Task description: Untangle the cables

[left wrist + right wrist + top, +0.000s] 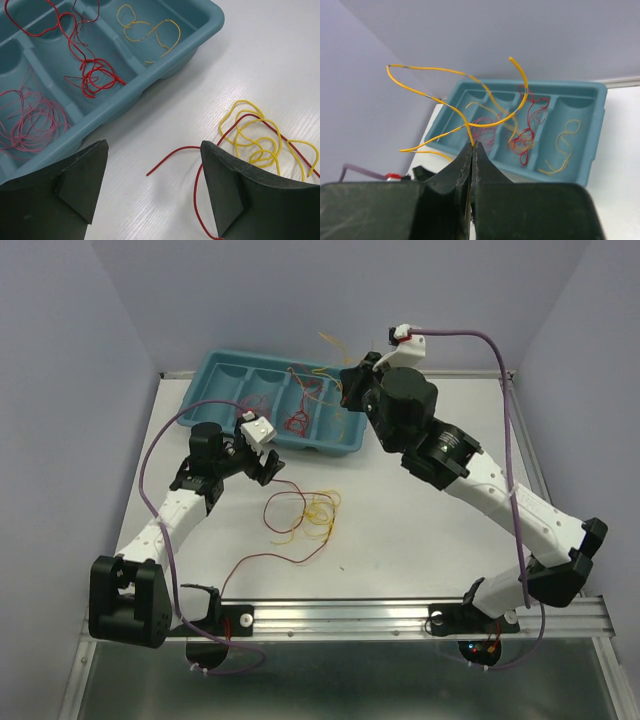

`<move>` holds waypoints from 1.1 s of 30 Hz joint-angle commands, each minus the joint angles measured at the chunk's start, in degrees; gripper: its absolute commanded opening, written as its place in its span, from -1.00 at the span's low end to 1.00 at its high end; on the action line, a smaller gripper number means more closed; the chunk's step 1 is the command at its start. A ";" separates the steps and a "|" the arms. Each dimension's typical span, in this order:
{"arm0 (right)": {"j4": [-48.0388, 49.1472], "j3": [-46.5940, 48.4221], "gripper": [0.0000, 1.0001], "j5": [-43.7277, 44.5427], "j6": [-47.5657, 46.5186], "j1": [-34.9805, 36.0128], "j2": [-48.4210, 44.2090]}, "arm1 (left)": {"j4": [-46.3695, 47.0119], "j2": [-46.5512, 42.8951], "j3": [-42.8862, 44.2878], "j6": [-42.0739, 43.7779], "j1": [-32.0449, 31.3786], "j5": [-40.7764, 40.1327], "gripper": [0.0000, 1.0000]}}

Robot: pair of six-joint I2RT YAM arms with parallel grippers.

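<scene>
From above we see the tray (205,385) far on the worktop (420,530), the right gripper (350,390) above its right end, and a red cable (268,512) tangled with a yellow cable (318,512) near the left gripper (266,467). In the left wrist view this gripper is spread wide — the red cable's end lies between its fingers (80,180). In the right wrist view the right gripper is pressed together, pinching an orange cable (427,68) that curls up over the tray.

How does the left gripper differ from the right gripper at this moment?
The left gripper is open and empty; the right gripper is shut on an orange-yellow wire. The left hangs low over the table; the right is raised near the teal tray. Both have dark fingers.
</scene>
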 commanded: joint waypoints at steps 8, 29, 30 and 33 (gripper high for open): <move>12.77 3.72 -0.99 -4.44 -7.68 -12.86 10.36 | 3.56 0.45 -0.20 -1.98 0.46 -3.01 0.71; 17.25 1.18 -0.99 -14.91 -7.50 -18.76 30.50 | 3.21 1.41 0.59 -3.04 1.60 -2.67 0.71; 17.16 0.65 -0.99 -14.21 -7.59 -18.76 30.59 | 3.21 1.41 0.59 -3.04 1.69 -2.58 0.71; 16.90 -1.98 -0.99 -11.93 -7.15 -18.76 31.55 | 3.21 1.24 0.59 -3.04 1.69 -2.58 0.71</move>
